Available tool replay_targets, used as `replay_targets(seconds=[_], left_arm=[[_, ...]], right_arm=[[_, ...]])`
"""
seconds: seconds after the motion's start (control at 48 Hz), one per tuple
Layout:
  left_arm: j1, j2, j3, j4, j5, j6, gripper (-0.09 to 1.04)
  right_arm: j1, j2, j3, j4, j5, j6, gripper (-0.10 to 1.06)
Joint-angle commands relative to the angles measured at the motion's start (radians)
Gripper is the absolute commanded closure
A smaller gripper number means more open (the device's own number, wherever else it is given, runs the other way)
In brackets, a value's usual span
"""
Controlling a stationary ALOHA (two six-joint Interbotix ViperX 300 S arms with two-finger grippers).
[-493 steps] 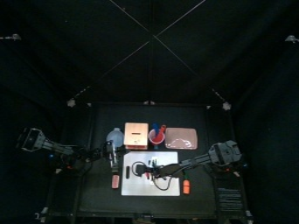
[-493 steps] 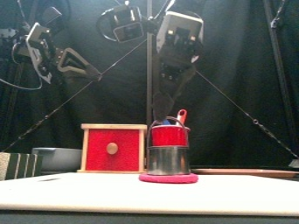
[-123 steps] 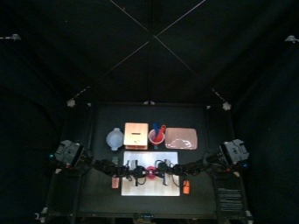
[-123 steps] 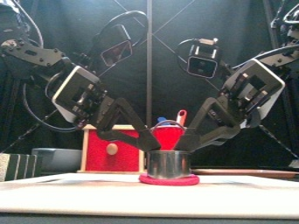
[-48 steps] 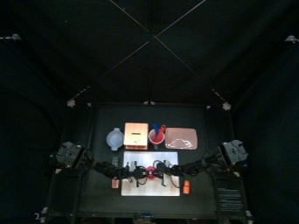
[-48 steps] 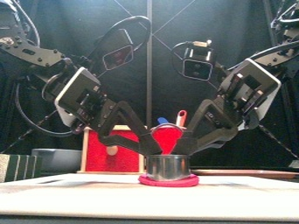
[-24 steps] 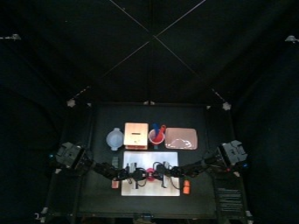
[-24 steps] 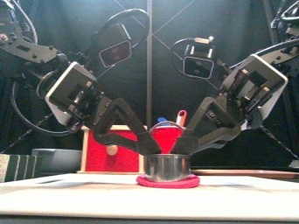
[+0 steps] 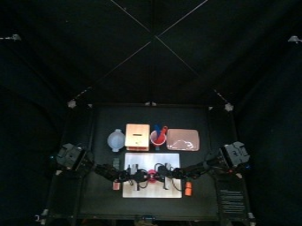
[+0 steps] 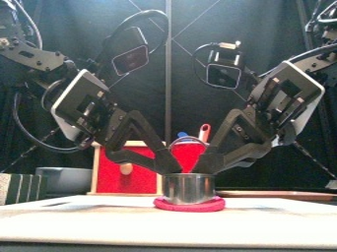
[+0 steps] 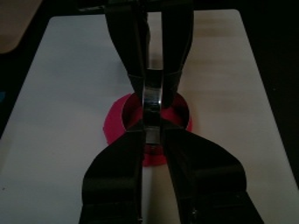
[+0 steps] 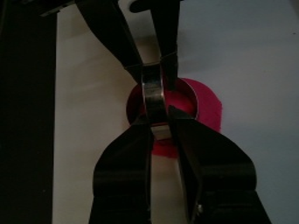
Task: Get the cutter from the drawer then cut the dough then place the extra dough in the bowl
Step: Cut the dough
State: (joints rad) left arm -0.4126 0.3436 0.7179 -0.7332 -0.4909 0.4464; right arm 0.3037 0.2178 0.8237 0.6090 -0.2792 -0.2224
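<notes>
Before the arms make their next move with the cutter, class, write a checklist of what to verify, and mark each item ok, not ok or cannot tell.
1. Cutter stands on the dough: ok.
2. Dough lies on the white cutting board: ok.
3. Left gripper has its jaws shut on the cutter: ok.
4. Right gripper has its jaws shut on the cutter: ok.
5. Dough cut right through: cannot tell, the cutter hides the cut.
6. Bowl uncovered, left of the wooden box: ok.
</notes>
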Motion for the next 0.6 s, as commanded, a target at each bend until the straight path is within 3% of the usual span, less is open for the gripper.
replay_targets(seconds=[0.021, 0.604], left_arm=[[-0.06, 0.054, 0.009, 0.003, 0.075, -0.006, 0.37], [-0.031, 0.041, 0.02, 0.006, 0.075, -0.003, 0.37]], right_arm=[[0.0, 0.097, 0.031, 0.02, 0.066, 0.017, 0.52], [-0.04, 0.097, 0.029, -0.011, 0.063, 0.011, 0.52]])
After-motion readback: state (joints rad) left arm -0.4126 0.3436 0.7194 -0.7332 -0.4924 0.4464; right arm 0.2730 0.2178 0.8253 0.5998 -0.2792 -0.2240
